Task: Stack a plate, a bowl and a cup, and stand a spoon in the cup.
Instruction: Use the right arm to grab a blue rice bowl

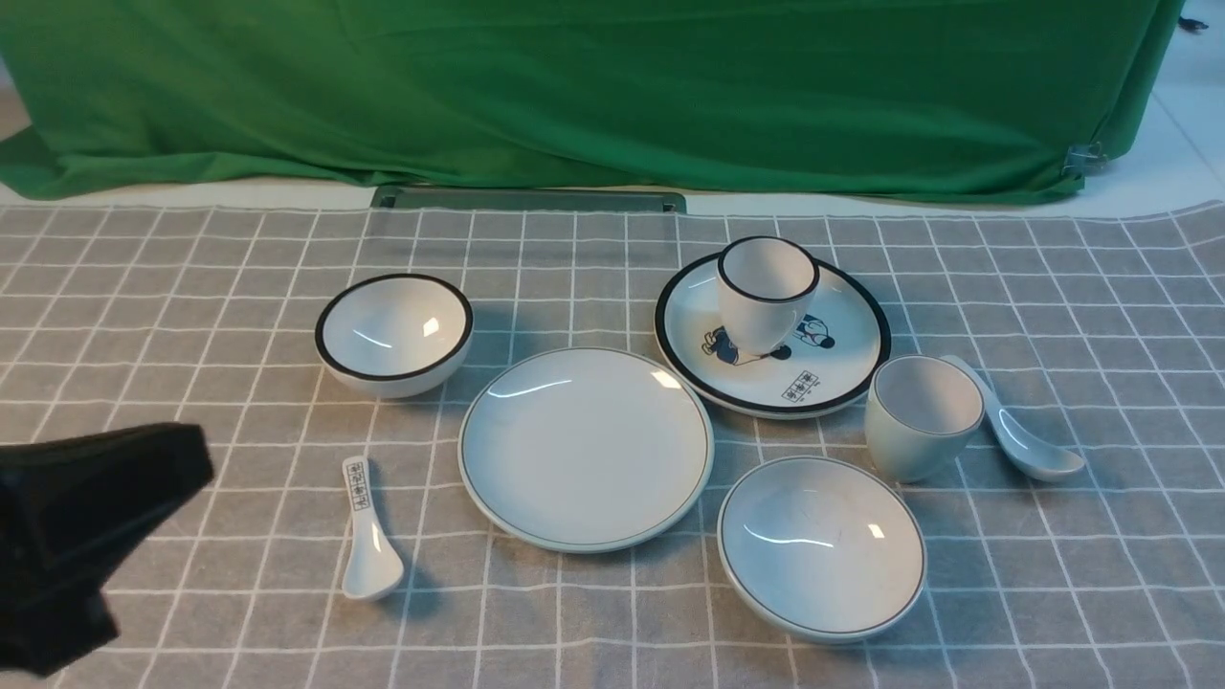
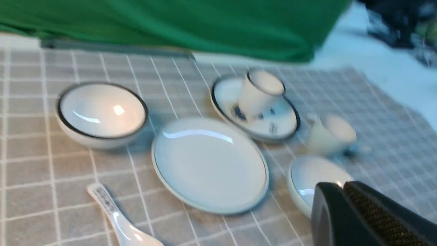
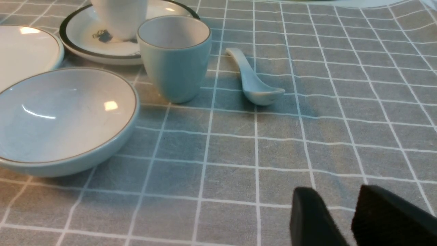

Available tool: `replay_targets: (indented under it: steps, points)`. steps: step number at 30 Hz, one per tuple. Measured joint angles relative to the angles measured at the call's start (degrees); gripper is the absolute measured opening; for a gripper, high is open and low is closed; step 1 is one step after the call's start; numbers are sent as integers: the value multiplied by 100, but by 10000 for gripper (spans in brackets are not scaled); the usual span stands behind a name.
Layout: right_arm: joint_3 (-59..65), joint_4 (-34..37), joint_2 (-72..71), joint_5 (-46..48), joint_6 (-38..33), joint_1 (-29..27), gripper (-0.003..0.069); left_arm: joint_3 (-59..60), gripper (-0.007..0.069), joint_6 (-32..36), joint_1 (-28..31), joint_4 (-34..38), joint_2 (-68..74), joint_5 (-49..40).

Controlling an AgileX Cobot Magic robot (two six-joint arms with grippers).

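On the bench [image 1: 1101,574] nothing was stacked yet; plate [image 1: 586,448], bowl [image 1: 821,545], cup [image 1: 921,416] and spoon [image 1: 1029,445] sat separately, close together; right gripper [image 3: 336,196] hung empty, slightly spread; left gripper [image 1: 115,507] was shut and empty.

A black-rimmed cup [image 1: 766,287] stands on the cartoon plate [image 1: 847,368]; black-rimmed bowl [image 1: 393,330], printed spoon [image 1: 368,536] apart.

Still unstacked: the pale plate [image 1: 586,448] lies flat at centre, the shallow bowl [image 1: 821,545] nearer and to its right, the cup [image 1: 924,416] upright beyond the bowl, and the plain white spoon [image 1: 1019,431] just right of the cup.
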State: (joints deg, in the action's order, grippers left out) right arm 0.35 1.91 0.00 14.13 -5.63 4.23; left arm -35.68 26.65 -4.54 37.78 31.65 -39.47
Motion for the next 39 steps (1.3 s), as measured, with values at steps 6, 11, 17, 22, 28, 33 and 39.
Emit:
replay_targets:
  steps: [6, 11, 17, 22, 28, 33, 39]
  points:
    - [0, 0, 0, 0, 0, 0, 242, -109, 17, 194, -1132, -279, 1111, 224]
    - [0, 9, 0, -129, 8, 0, 242, -109, 17, 443, -1690, -331, 1531, 644]
    - [0, 823, 0, -1132, 1134, 0, 242, -109, 17, 616, -1713, -479, 1537, 899]
    - [0, 972, 0, -1839, 2067, 6, 236, -109, 17, 623, -1713, -660, 1537, 913]
    - [-858, 1024, 882, -246, 1693, 583, 144, -109, 17, 623, -1713, -644, 1537, 972]
    - [-2618, 813, 3053, 1273, 690, 1412, 131, -109, 17, 623, -1713, -644, 1537, 1114]
    - [-4468, 93, 6037, 2510, -109, 2366, 125, -109, 17, 626, -1713, -512, 1532, 976]
